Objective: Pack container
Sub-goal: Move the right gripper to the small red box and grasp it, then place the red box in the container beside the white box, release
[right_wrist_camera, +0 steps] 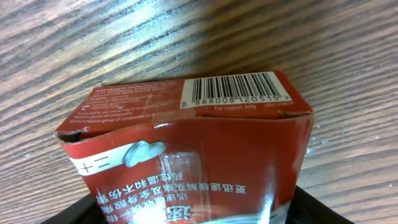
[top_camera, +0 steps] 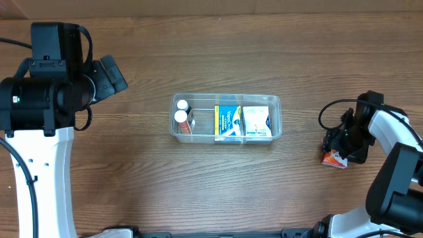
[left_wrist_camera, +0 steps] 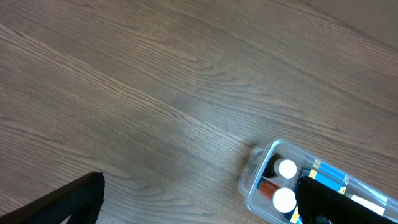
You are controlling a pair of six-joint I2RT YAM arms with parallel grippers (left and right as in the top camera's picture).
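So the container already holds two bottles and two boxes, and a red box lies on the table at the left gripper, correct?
Not quite: the red box lies at the right gripper, on the table's right side, as the overhead view shows. The left gripper is open and empty. The container does hold two bottles and two boxes.

The overhead view looks straight down from far off on the brown wood-grain table (top_camera: 211,192), with both arms in frame. The left wrist view looks down at a slant from high up, past the wide-apart fingers of the left gripper (left_wrist_camera: 200,186). A clear plastic rectangular tub (left_wrist_camera: 254,180) lies just beyond one finger and is also seen from overhead. The right wrist view is very close. A red cardboard box (right_wrist_camera: 186,143) between the fingers of the right gripper (right_wrist_camera: 199,214) fills it and appears small from overhead.
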